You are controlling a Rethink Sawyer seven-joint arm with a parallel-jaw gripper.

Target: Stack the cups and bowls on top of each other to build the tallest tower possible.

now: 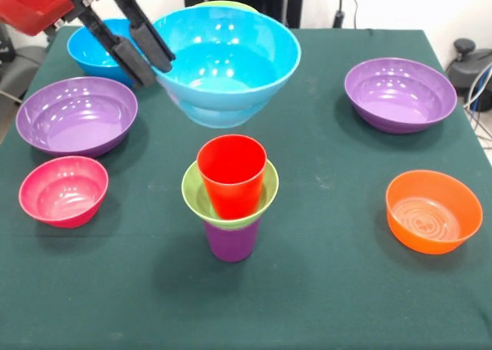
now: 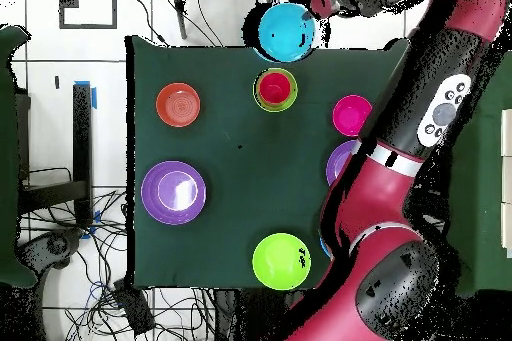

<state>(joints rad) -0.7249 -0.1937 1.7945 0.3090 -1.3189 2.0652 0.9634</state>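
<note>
Red cup sits nested in small lime green bowl.

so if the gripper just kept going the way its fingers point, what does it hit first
The gripper is shut on the big blue bowl's rim and points down and right in the front view. Past the bowl it carries, it would probably meet the bare green tablecloth near the tower; depth is unclear.

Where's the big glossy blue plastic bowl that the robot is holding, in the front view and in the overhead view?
Front view: the big glossy blue plastic bowl is upper centre, lifted above the table, with the gripper shut on its left rim.
Overhead view: it is at top centre, past the table's top edge.
Shared landmark: the solid red plastic cup on the tower, just below the bowl in both views.
</note>
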